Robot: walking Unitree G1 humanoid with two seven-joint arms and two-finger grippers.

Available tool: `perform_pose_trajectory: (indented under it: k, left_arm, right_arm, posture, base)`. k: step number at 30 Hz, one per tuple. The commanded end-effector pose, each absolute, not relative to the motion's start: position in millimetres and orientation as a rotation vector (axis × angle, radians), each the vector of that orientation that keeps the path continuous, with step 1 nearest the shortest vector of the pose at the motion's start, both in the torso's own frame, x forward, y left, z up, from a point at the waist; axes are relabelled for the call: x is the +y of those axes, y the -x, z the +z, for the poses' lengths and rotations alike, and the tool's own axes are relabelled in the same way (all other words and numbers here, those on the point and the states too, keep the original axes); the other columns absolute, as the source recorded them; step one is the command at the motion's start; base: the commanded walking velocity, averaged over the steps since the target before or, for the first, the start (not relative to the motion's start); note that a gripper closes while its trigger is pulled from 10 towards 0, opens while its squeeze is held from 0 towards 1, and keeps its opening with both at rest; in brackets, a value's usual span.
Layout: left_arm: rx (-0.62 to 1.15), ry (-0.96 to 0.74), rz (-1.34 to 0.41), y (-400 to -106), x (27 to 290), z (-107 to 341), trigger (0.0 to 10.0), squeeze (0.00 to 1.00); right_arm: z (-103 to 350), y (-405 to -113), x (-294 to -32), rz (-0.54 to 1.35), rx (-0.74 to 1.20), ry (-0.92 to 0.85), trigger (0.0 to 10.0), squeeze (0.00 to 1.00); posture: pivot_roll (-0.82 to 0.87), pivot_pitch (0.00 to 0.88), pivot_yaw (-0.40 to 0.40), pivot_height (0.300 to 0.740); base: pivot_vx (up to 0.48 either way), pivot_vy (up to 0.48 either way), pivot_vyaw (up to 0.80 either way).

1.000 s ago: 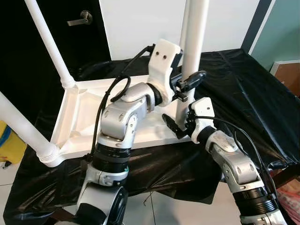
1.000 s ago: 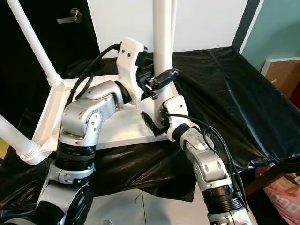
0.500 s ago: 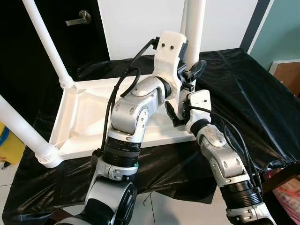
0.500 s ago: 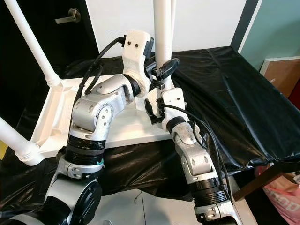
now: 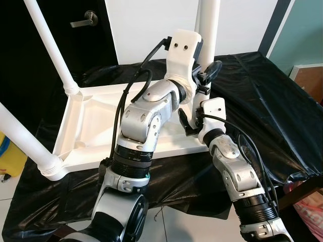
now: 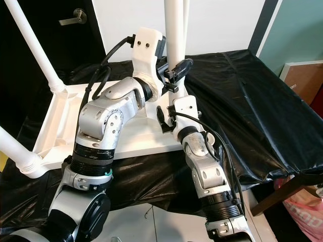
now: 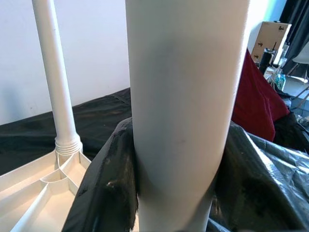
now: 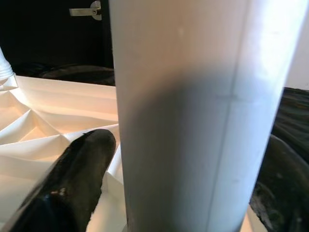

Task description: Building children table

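A white children's table (image 5: 96, 126) lies upside down on a black sheet, legs pointing up. Its near-right leg (image 5: 209, 30) stands upright at the table's front right corner. My left gripper (image 5: 206, 75) is shut on this leg partway up; in the left wrist view the leg (image 7: 183, 106) sits right between its fingers. My right gripper (image 5: 194, 121) is open round the same leg just above its base, one black finger (image 8: 72, 179) at the leg's side. Two left legs (image 5: 50, 45) slant up, and a far leg (image 7: 55, 87) stands behind.
The black sheet (image 5: 262, 101) covers the work surface and drops off at the front edge. A dark door with a handle (image 5: 83, 21) is at the back left. A yellow object (image 5: 10, 156) sits low left, a cardboard box (image 5: 309, 80) at right.
My right gripper has moved in from the front and is open round the leg's base. My left gripper has slid higher up the leg, with its arm swinging closer.
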State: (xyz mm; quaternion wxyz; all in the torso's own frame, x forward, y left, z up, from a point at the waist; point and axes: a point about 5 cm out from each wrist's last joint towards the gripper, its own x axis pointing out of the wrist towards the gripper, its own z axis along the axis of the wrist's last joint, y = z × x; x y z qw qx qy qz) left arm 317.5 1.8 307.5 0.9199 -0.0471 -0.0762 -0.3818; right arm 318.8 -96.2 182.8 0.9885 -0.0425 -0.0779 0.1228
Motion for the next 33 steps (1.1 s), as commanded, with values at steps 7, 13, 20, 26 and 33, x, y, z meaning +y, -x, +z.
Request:
perform_pose_trajectory:
  k: [7,13,20,26,33]
  left_arm:
    - [-0.190,0.135,-0.839,-309.1,-15.8,316.6,10.0,0.00]
    - [-0.188,0.134,-0.842,-308.2,-16.9,316.2,10.0,0.00]
    - [-0.210,0.115,-0.879,-304.8,-20.6,317.3,10.0,0.00]
    - [-0.221,0.170,-0.923,-300.4,-21.9,318.3,10.0,1.00]
    - [-0.267,0.167,-0.898,-301.0,-19.2,321.8,10.0,1.00]
  right_arm:
    - [186.1,-320.8,-95.7,0.243,-0.174,0.076,0.0,0.00]
    - [186.4,-321.0,-95.4,0.245,-0.176,0.077,0.0,0.00]
    - [185.5,-322.8,-97.1,0.221,-0.160,0.060,10.0,0.00]
    - [184.5,-324.2,-99.5,0.205,-0.150,0.052,10.0,0.00]
    - [184.0,-325.5,-103.8,0.181,-0.146,0.043,10.0,0.00]
  posture:
    - [-0.15,0.025,0.000,0.740]
    - [-0.14,0.024,0.001,0.740]
    - [-0.15,0.022,0.002,0.740]
    - [-0.15,0.022,0.003,0.740]
    - [-0.15,0.017,0.003,0.740]
  base:
    - [0.000,0.000,0.00]
    - [0.000,0.000,0.00]
    - [0.000,0.000,0.00]
    - [0.000,0.000,0.00]
    - [0.000,0.000,0.00]
